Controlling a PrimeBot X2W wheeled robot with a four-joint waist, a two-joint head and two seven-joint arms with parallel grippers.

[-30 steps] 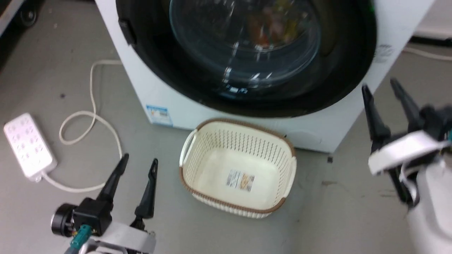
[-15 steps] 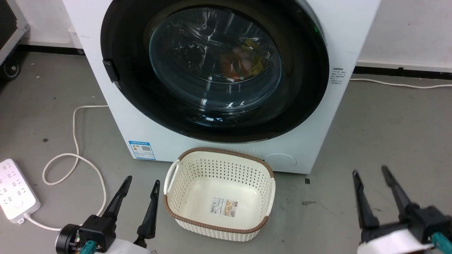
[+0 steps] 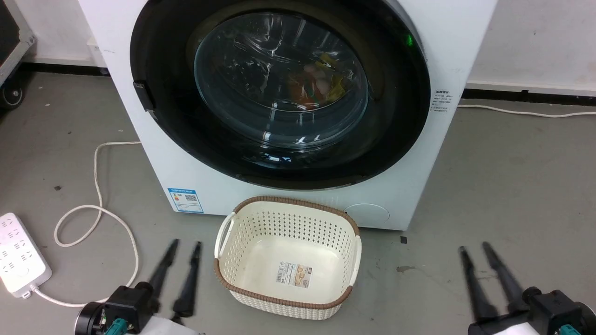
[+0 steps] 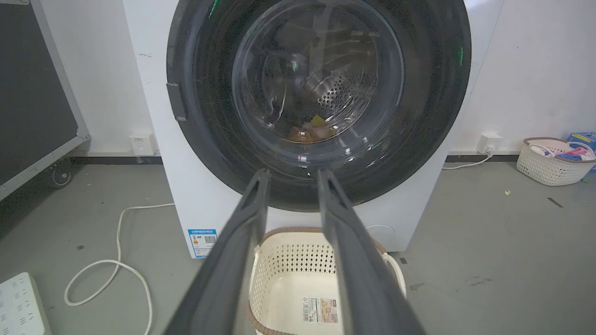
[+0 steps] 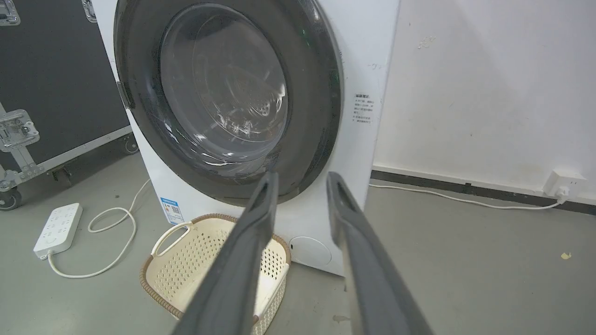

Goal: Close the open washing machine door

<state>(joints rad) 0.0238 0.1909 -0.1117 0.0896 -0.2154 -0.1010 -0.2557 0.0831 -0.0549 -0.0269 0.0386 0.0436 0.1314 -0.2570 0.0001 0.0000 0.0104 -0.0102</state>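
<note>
At the far left edge of the head view a white power strip (image 3: 21, 256) was seen lying on the grey floor (image 3: 512, 186), its pale cable (image 3: 95, 214) looped loosely beside it. At the lower left the left gripper (image 3: 186, 243) was held released, its two dark fingers slightly parted with nothing between them, well apart from the machine. Just right of it a cream perforated basket (image 3: 223, 237) with a brown rim was set on the floor, close against the foot of the white washing machine (image 3: 465, 28). Above the basket, across the upper centre of the frame, the washing machine door (image 3: 160, 93) was found lying flat against the machine's front – its glossy black ring flush with the white panel (the right wrist view showed this from the side) – and coloured items were visible through its domed glass. At the lower right the right gripper (image 3: 474, 247) was likewise held released and empty – fingers pointing up the frame, clear of the door.
</note>
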